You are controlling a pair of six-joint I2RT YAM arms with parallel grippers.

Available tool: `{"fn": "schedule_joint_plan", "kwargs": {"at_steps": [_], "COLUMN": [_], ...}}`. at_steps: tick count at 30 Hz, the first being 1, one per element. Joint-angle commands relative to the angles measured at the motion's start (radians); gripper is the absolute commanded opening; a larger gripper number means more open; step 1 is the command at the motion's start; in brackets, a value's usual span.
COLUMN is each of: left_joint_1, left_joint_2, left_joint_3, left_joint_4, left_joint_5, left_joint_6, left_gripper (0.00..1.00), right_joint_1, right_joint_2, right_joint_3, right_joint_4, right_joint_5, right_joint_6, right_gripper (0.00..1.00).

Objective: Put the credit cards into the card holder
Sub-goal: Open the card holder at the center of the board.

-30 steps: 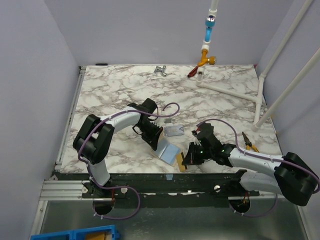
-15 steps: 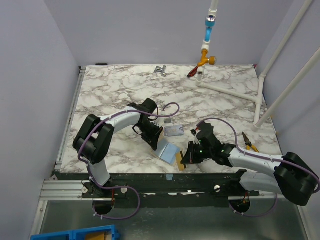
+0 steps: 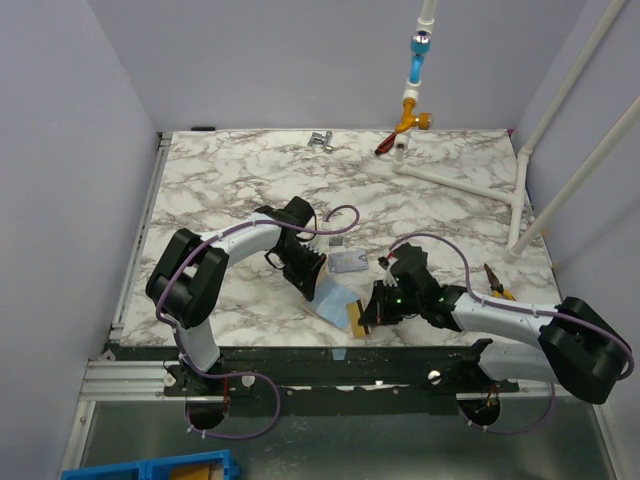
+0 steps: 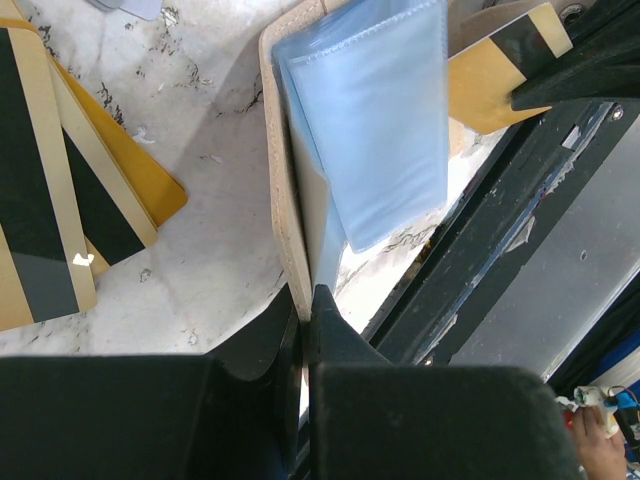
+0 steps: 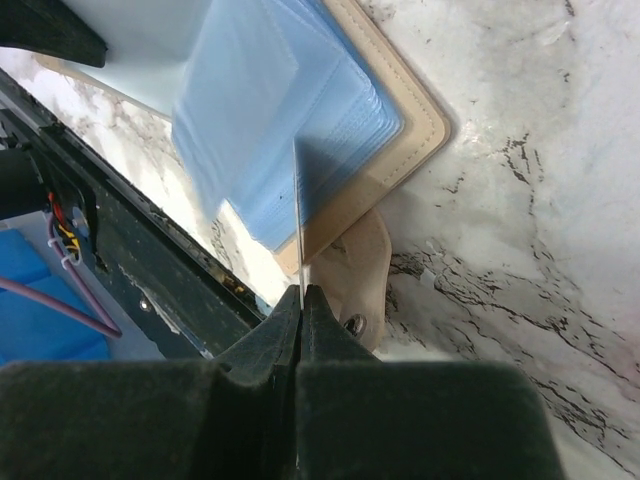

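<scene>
Only left wrist view shows loose gold cards (image 4: 45, 180).

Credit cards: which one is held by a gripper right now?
The gold-tan striped card pinched in the right gripper beside the card holder; the other gold cards and the grey-blue card lie flat.

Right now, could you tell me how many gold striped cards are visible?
3: one card in the right gripper, at the card holder; two overlapping cards beside the left gripper; more may hide beneath.
</scene>
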Motion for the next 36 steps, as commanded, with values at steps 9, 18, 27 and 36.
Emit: {"fn": "schedule_joint_plan", "kwargs": {"at_steps": [9, 18, 27, 36], "left_joint_1": [-0.007, -0.006, -0.006, -0.008], "left_joint_2": [-0.012, -0.015, -0.019, -0.022], "left_joint_3": [0.018, 0.021, 0.021, 0.028], "left_joint_4": [-0.001, -0.003, 0.0, -0.006], "left_joint_5": [0.012, 0.009, 0.014, 0.012], "left_joint_6": [0.014, 0.01, 0.01, 0.007], "left_gripper": [0.0, 0.0, 0.0, 0.04], "right_joint_1": [-0.002, -0.002, -0.002, -0.002], "right_joint_2": [-0.003, 0.058, 0.156, 0.15], "right_joint_3": [0.016, 0.142, 0.234, 0.224], "right_joint_4": [0.022, -0.132, -0.205, -0.214], "right_joint_5": [-0.017, 0.002, -0.019, -0.006], "right_joint_6": [-0.024, -0.101, -0.153, -0.144], "right_gripper": [0.01, 0.01, 0.01, 0.01]}}
